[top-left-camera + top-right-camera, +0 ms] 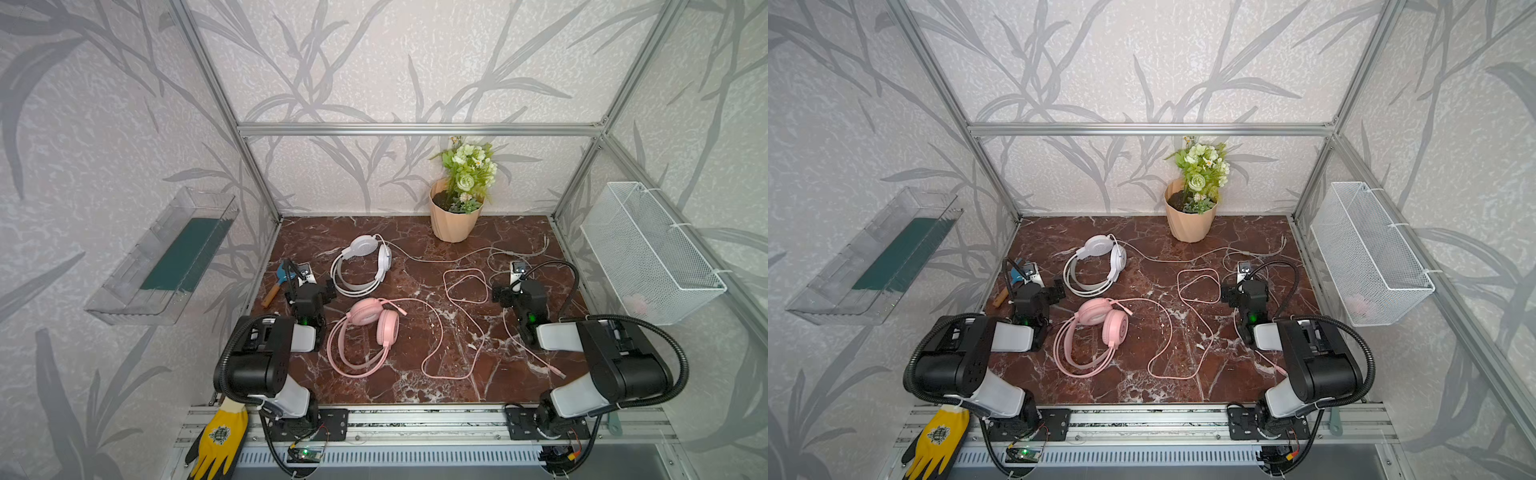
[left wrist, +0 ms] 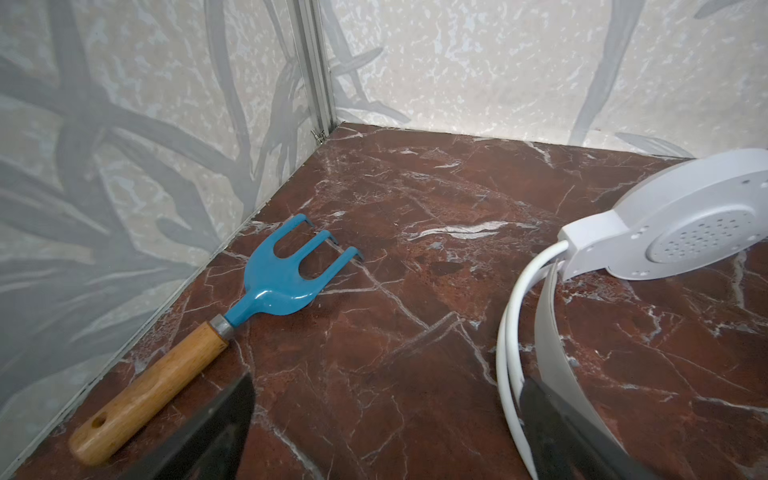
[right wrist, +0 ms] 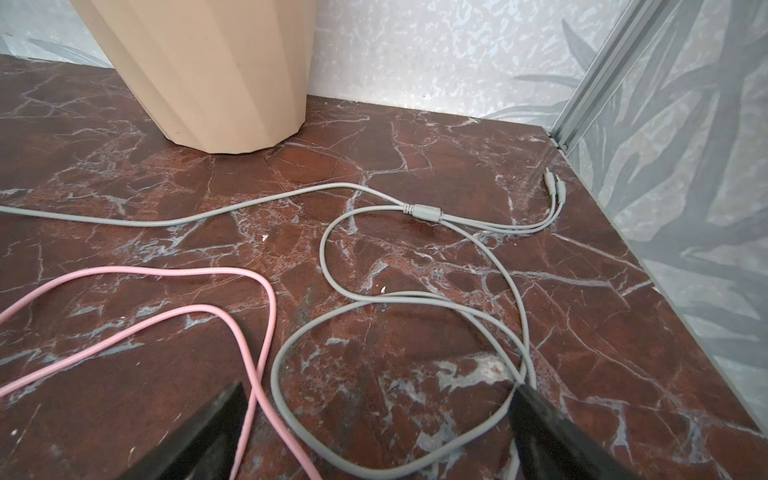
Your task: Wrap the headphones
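Note:
The white headphones [image 1: 361, 266] [image 1: 1096, 264] lie flat at the back left of the marble table, and their cable [image 1: 457, 259] runs right toward the back corner. In front of them lie the pink headphones [image 1: 365, 336] [image 1: 1096, 336], whose cable [image 1: 465, 286] loops across the middle. My left gripper [image 1: 311, 287] [image 2: 386, 382] stands open over bare marble, one finger beside the white headband [image 2: 511, 332]. My right gripper [image 1: 517, 291] [image 3: 379, 388] is open above a loop of the white cable [image 3: 291, 195] and the crossing pink cable [image 3: 266, 299].
A blue hand rake [image 1: 280, 278] [image 2: 286, 270] with a wooden handle lies by the left wall. A beige flower pot [image 1: 453, 216] [image 3: 216, 75] stands at the back. A clear tray [image 1: 166, 257] and a wire basket [image 1: 652, 253] hang on the side walls. A yellow glove [image 1: 220, 440] lies at the front.

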